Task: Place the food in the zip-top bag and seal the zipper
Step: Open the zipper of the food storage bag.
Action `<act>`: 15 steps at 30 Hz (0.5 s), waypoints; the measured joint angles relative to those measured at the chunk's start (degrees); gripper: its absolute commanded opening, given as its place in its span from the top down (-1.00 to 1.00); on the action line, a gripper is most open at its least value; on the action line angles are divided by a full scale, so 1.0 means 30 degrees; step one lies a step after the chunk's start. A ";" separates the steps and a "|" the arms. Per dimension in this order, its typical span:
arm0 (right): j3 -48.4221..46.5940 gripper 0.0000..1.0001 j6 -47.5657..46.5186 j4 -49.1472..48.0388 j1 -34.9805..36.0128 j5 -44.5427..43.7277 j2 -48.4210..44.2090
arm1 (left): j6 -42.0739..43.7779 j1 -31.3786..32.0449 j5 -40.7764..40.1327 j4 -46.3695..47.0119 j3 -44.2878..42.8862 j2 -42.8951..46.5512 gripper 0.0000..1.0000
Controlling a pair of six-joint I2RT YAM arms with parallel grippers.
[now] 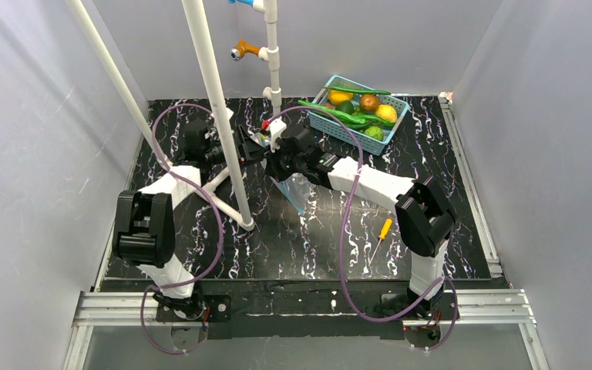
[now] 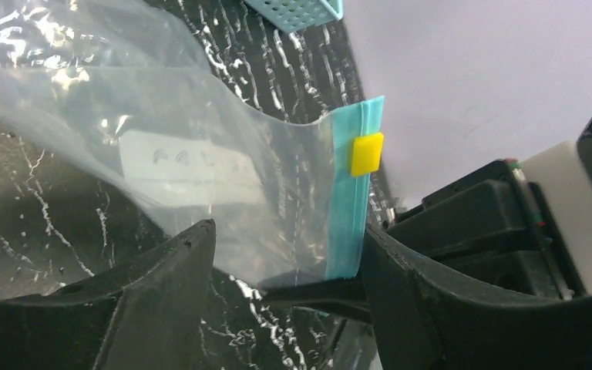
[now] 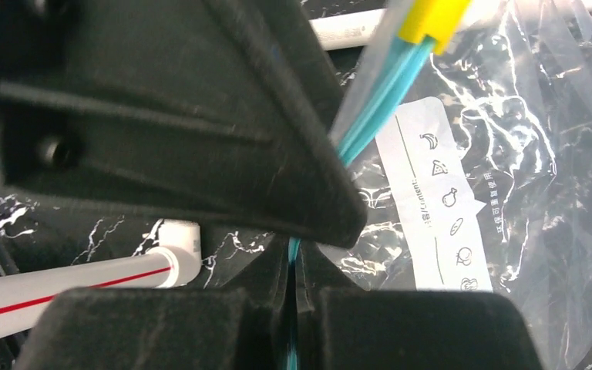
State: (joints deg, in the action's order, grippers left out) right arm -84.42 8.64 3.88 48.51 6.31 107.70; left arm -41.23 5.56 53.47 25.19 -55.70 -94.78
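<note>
The clear zip-top bag hangs off the table between my two grippers, with no food seen inside. My right gripper is shut on its teal zipper strip, below the yellow slider. My left gripper is open, one finger on each side of the bag's corner and the zipper strip; the slider sits above. In the top view both grippers meet by the white pipe, left and right. The food, with long green pods, lies in the blue basket.
The light-blue basket stands at the back right. A white pipe frame stands upright right beside the left gripper, with a low bar on the table. A yellow-handled screwdriver lies near the right arm's elbow.
</note>
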 measured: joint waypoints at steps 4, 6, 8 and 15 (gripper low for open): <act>0.0000 0.97 -0.0306 0.0350 0.0095 -0.1464 0.0000 | 0.2113 0.0663 -0.2018 -0.2958 -0.0255 0.0976 -0.57; 0.0000 0.97 -0.0685 0.0656 0.0124 -0.2251 -0.0007 | 0.2637 0.0823 -0.3053 -0.3876 -0.0255 0.1603 -0.61; 0.0000 0.97 -0.1144 0.0911 0.0168 -0.2812 -0.0029 | 0.3016 0.0896 -0.3898 -0.4583 -0.0277 0.2200 -0.75; 0.0000 0.97 -0.2980 0.1093 0.0685 -0.4342 -0.0138 | 0.3235 0.1617 -0.5756 -0.5195 -0.0342 0.2623 -0.77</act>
State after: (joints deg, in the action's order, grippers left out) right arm -84.42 -0.30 7.16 50.57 -6.72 107.28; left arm -31.53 10.41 36.21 9.61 -56.73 -86.91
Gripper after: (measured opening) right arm 0.033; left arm 0.881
